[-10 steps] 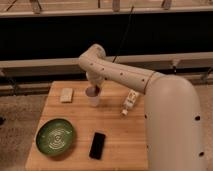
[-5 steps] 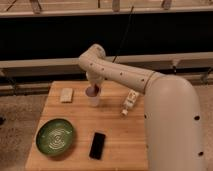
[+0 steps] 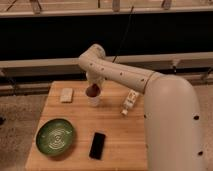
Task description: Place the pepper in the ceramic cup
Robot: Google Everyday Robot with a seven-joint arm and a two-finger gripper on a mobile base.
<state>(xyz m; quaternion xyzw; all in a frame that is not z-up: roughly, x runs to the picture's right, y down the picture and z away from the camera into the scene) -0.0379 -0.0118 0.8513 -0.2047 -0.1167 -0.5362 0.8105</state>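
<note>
Pepper (image 3: 92, 90), dark red, sits right at the mouth of the ceramic cup (image 3: 94, 100), directly under the hand (image 3: 93, 85); whether the hand grips it or has let go, I cannot tell. Cup stands on the wooden desk (image 3: 117, 135). Left of the hand lies a pale sponge (image 3: 66, 95); right of it, a tipped white bottle (image 3: 130, 101). Nearer the camera rest a green plate (image 3: 55, 136) and a black phone (image 3: 97, 145).

Gripper (image 3: 93, 88) above; dark red pepper (image 3: 92, 91) — white cup (image 3: 94, 100)
</note>
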